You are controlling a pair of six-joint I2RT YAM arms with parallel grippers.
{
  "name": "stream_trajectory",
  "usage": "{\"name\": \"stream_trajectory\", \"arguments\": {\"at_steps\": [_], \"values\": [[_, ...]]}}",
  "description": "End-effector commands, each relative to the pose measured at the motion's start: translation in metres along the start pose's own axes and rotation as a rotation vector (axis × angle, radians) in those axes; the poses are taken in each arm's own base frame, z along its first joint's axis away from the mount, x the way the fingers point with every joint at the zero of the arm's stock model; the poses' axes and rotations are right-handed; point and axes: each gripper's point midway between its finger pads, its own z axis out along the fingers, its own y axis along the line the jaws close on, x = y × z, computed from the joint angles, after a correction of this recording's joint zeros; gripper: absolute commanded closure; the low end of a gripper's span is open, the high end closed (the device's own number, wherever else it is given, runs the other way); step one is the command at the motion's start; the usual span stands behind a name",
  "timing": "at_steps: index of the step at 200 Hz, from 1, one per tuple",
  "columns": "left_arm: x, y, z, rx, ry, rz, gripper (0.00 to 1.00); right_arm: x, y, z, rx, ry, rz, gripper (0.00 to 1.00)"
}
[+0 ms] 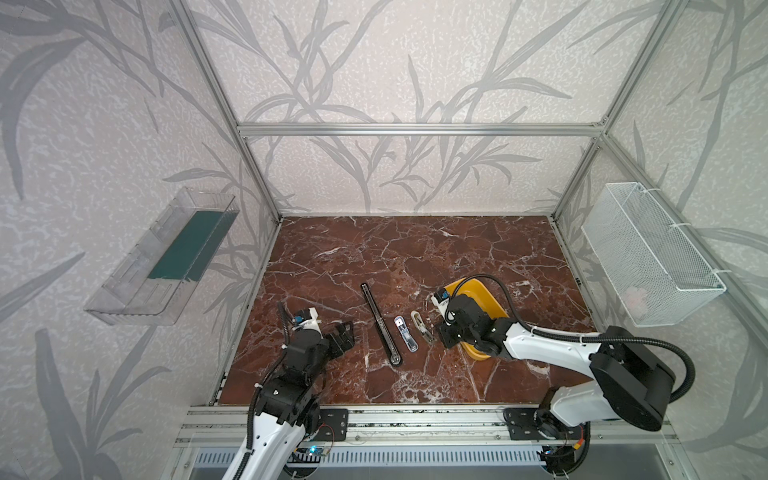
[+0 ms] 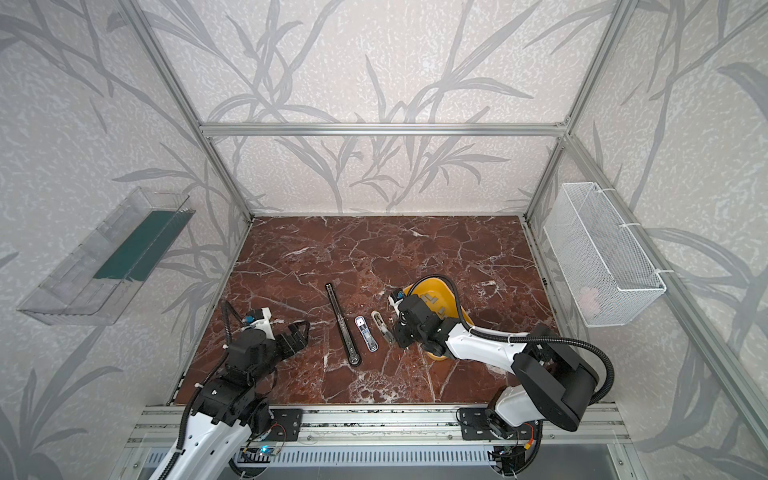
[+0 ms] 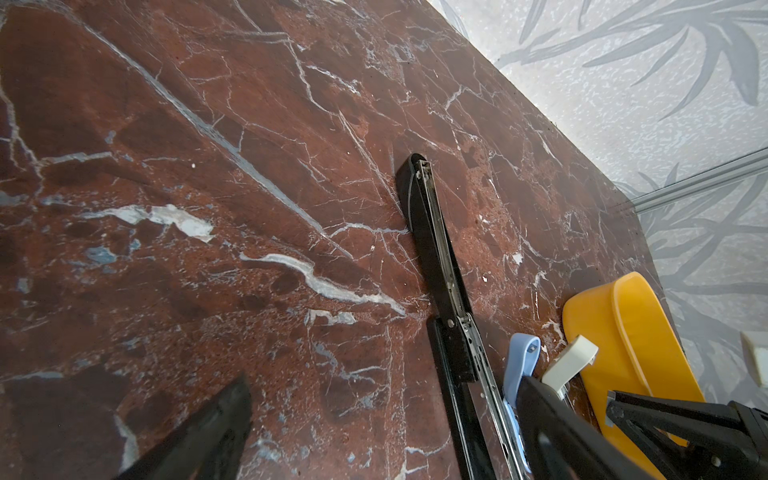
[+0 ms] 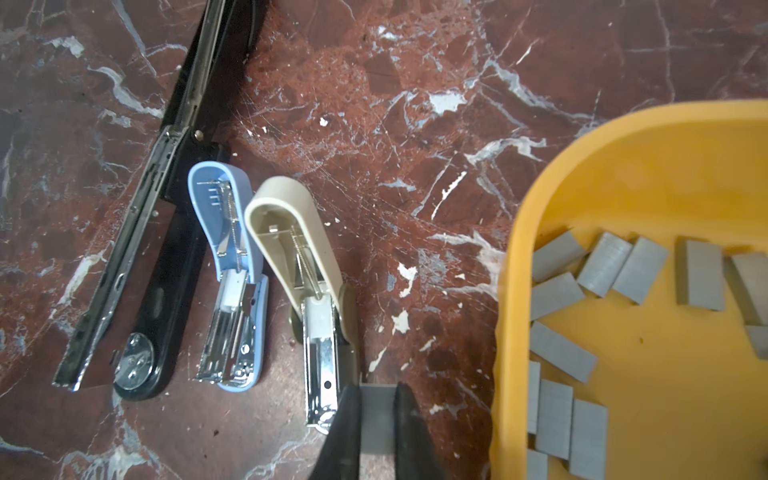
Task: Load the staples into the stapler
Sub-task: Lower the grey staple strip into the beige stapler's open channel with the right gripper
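Observation:
Three staplers lie open side by side on the marble table: a long black stapler (image 1: 380, 324) (image 4: 166, 208), a small blue stapler (image 1: 405, 334) (image 4: 226, 232) and a small beige stapler (image 1: 422, 327) (image 4: 291, 232). Several grey strips of staples (image 4: 561, 351) lie in the yellow tray (image 4: 511, 291) (image 1: 461, 286). My right gripper (image 4: 377, 399) (image 1: 441, 337) is shut on one strip of staples (image 4: 377, 415), just beside the front end of the beige stapler's metal magazine. My left gripper (image 3: 384, 386) (image 1: 345, 334) stands open with nothing in it, left of the black stapler (image 3: 440, 257).
A clear plastic bin (image 1: 162, 257) hangs on the left wall and a white mesh basket (image 1: 648, 253) on the right wall. Aluminium frame posts stand at the table's corners. The right arm reaches over the yellow tray (image 2: 432, 286).

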Motion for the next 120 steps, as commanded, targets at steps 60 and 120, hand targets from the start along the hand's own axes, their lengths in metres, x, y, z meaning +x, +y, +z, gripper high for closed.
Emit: {"name": "stream_trajectory", "arguments": {"at_steps": [60,120], "values": [[0.001,0.005,0.001,-0.017,-0.004,-0.006,0.01,-0.018,0.03,0.016,-0.154,-0.033,0.016,0.99],[0.001,0.004,0.001,-0.013,-0.003,-0.008,0.01,-0.019,0.026,0.015,-0.057,-0.034,-0.001,1.0]]}}
